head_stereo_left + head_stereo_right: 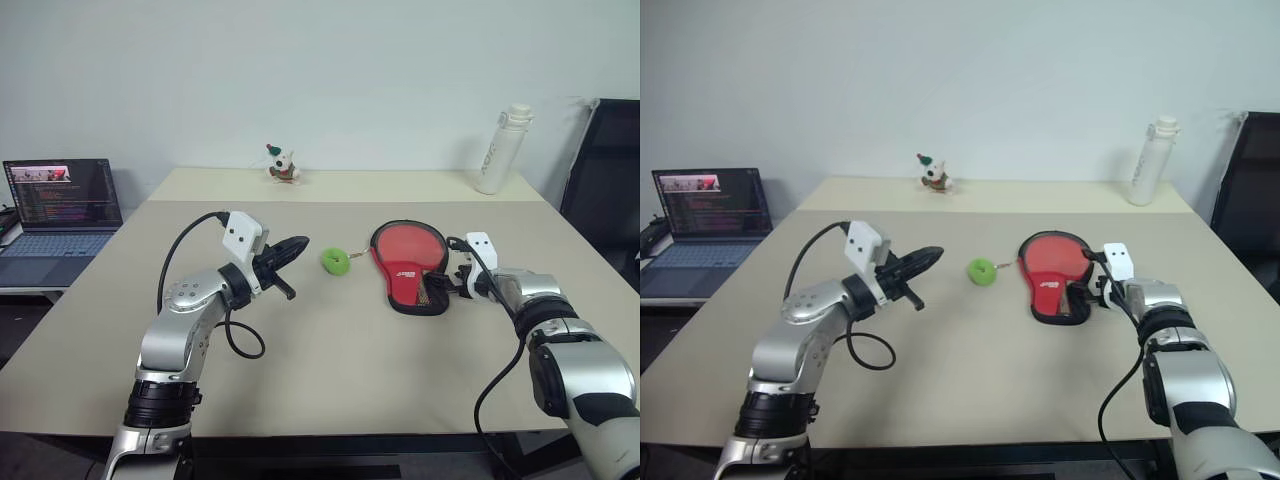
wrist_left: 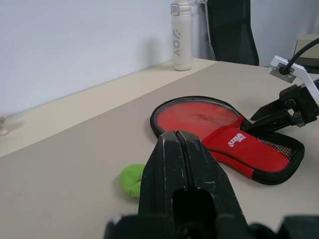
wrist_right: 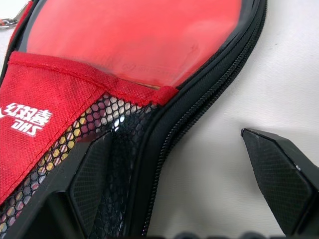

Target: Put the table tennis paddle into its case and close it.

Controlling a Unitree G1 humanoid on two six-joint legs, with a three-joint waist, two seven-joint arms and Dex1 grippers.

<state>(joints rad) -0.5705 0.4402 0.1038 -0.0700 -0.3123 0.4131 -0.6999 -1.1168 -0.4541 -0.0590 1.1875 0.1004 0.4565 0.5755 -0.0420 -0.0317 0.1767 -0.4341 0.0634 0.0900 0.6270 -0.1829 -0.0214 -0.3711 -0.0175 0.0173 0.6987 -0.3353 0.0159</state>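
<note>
The case point(image 1: 412, 280) lies flat on the table right of centre, red side up with its white logo and black mesh. The table tennis paddle sits inside it: its red face point(image 1: 408, 243) shows through the clear round front, and a light handle point(image 3: 75, 139) shows under the mesh. My right gripper point(image 1: 447, 287) is open at the case's narrow end. One finger point(image 3: 94, 179) lies over the mesh and the other point(image 3: 279, 174) over bare table beside the zip. My left gripper point(image 1: 297, 246) is shut and empty, held above the table to the left of the case.
A small green ring point(image 1: 335, 262) lies between the left gripper and the case, joined to it by a short chain. At the table's back stand a white bottle point(image 1: 503, 148) and a small toy point(image 1: 283, 165). A laptop point(image 1: 62, 215) is at far left, a black chair point(image 1: 605, 170) at far right.
</note>
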